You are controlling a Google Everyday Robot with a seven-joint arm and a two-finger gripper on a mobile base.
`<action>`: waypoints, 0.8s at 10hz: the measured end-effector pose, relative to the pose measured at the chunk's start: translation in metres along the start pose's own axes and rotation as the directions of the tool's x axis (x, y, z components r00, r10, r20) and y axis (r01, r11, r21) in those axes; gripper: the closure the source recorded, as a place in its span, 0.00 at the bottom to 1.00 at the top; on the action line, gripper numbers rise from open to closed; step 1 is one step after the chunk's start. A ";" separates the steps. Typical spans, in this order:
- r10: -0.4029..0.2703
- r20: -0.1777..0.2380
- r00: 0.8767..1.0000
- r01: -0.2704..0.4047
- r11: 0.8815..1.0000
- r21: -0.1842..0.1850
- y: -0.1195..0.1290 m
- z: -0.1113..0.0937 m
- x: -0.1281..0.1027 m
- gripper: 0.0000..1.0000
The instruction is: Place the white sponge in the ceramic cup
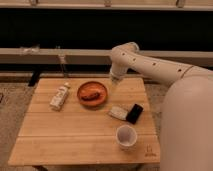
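Note:
The white sponge (118, 112) lies flat on the wooden table (65, 130), right of centre, touching a black slab on its right. In front of it, near the table's front edge, the ceramic cup (126, 136) stands upright with its mouth showing nothing inside. My gripper (114, 84) hangs pointing down over the back of the table, just right of the orange bowl and well behind the sponge. It is open and holds nothing.
An orange bowl (92, 93) with something brown in it sits at the table's back centre. A white bottle (59, 96) lies on its side at the left. The black slab (134, 113) rests beside the sponge. A low ledge runs behind the table.

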 end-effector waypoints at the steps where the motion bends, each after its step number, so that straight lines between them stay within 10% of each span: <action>1: 0.000 0.000 1.000 0.000 1.000 0.000 0.000 0.000 0.000 0.30; 8: 0.000 -0.032 1.000 0.000 1.000 -0.013 -0.002 0.007 0.006 0.30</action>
